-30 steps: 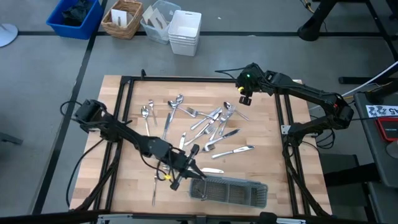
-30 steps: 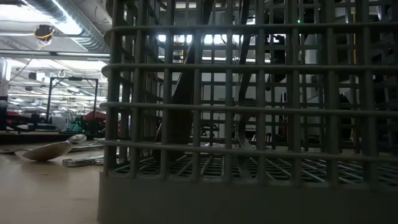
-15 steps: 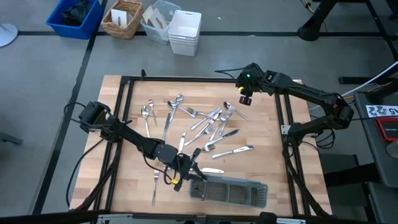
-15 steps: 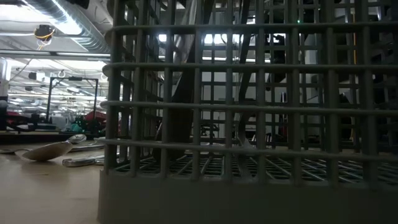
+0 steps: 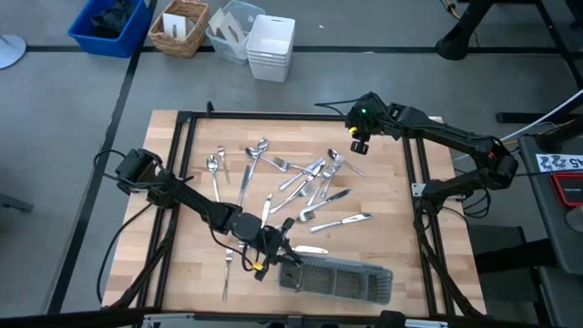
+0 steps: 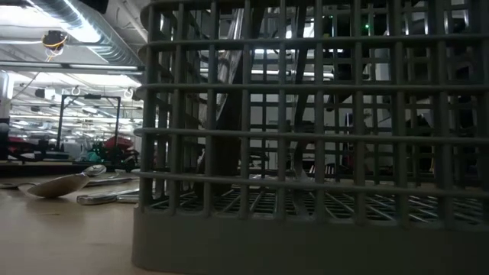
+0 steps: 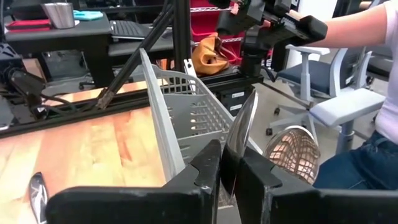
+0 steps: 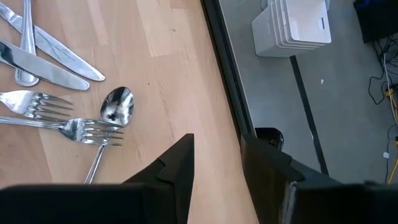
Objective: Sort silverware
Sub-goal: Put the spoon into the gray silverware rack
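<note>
Presently the wooden table (image 5: 182,164) carries the grey mesh tray (image 5: 339,280) at its near edge. Beyond the tray, toward the table's middle, the silverware (image 5: 301,182) lies scattered loose. Left gripper (image 7: 230,171) sits at the tray's left end, fingers closed narrowly on a knife (image 7: 239,137) standing upright. Right gripper (image 8: 217,158) hovers well beyond the tray, past the scatter, fingers apart and empty.
</note>
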